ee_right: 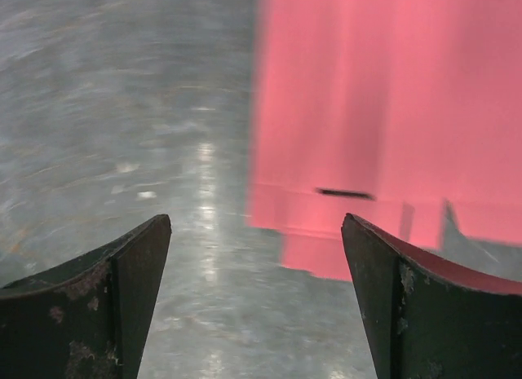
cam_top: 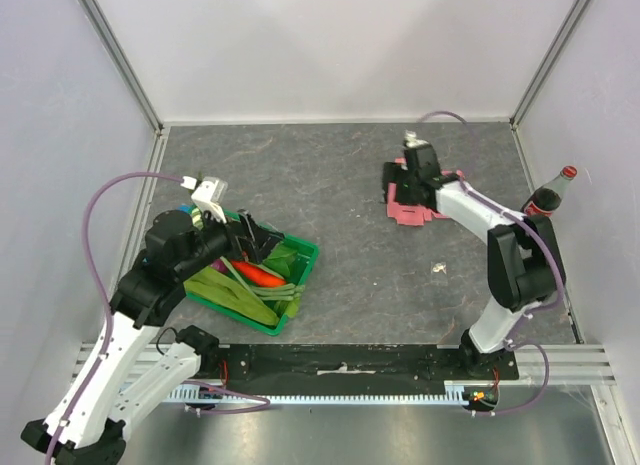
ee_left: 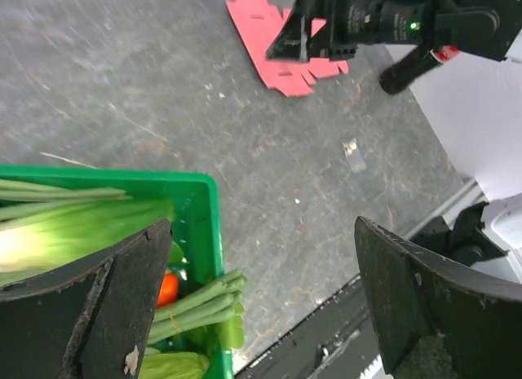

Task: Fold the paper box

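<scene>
Find the paper box (cam_top: 404, 209) flat and unfolded at two o'clock on the table (cam_top: 340, 175). Right over its edge, the right gripper (ee_right: 254, 220), fingers spread wide, holding nothing; probably lined up to catch a flap. At eight o'clock, the left gripper (ee_left: 263, 224), likewise wide open and empty, poised above the green crate (ee_left: 204, 201), seemingly to keep out of the way.

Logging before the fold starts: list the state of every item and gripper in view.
paper box: flat, unfolded.
green crate: loaded with vegetables.
bottle: upright, capped.
left gripper: open, empty, above the green crate.
right gripper: open, empty, over the paper box.
</scene>
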Tool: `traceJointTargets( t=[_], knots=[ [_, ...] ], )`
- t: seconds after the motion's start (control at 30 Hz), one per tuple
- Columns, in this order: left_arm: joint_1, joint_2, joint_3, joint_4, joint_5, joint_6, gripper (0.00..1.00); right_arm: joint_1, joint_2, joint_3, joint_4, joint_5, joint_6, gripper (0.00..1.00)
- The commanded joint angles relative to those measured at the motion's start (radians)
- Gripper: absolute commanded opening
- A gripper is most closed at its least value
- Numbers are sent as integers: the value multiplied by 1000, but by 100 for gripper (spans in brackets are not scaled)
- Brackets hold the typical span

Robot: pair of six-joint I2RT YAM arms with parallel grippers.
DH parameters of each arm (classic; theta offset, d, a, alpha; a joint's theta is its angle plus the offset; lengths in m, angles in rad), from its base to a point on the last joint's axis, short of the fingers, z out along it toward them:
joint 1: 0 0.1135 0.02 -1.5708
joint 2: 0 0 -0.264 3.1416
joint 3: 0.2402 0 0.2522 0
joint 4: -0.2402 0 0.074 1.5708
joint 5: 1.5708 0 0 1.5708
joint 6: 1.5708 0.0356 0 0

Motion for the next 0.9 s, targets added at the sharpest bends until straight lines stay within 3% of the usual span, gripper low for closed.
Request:
traceJointTargets(
  t=[0.0,0.07,0.1,0.27,0.4,0.53,0.73,0.83,0.87],
  knots=[
    [-4,23,-95,157,121,-128,99,-131,-189,-208,211,2,375,95],
    [-4,46,-153,219,167,-176,99,-137,-238,-357,369,22,482,93],
    [-4,55,-165,274,179,-191,99,-137,-276,-397,397,51,604,94],
    [-4,119,-181,330,207,-231,98,-186,-346,-676,561,76,854,93],
    [-5,123,-175,325,176,-231,98,-199,-303,-819,812,20,968,75],
    [-5,141,-176,337,152,-252,96,-203,-177,-877,1098,6,1013,66],
    [-5,187,-188,396,123,-303,93,-209,65,-870,1403,-43,1106,40],
    [-5,225,-195,426,101,-334,91,-214,101,-829,1382,-72,1047,6],
    [-5,236,-195,442,93,-344,91,-217,84,-816,1359,-108,1019,0]
  ],
)
